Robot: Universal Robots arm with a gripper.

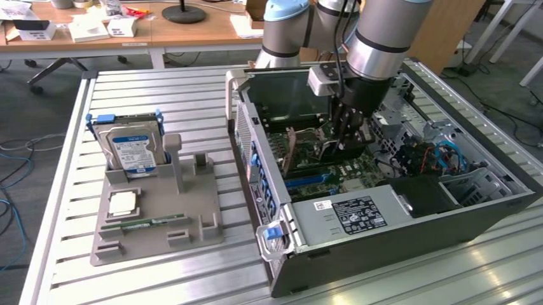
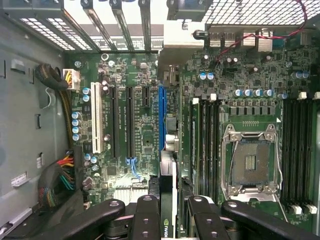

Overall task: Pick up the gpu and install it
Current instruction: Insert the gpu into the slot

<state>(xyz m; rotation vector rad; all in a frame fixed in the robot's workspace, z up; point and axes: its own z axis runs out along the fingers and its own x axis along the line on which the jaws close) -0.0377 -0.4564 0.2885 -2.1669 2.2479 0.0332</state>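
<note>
The installing step is judged to be in hand: the gpu (image 2: 166, 175) is already lifted and is carried inside the case (image 1: 407, 241), edge-on above the motherboard (image 2: 240, 75). It is seen in line with the blue slot (image 2: 161, 115), at that slot's end nearer the gripper (image 2: 167, 200). Whether the card's edge touches the slot cannot be told. The gripper is partly closed, and its fingers (image 2: 147, 212) are clamped on the two faces of the gpu. Seating is judged to call for the card to be kept upright and parallel to the slot, with its bracket matched to the opening beyond the slot's far end.
</note>
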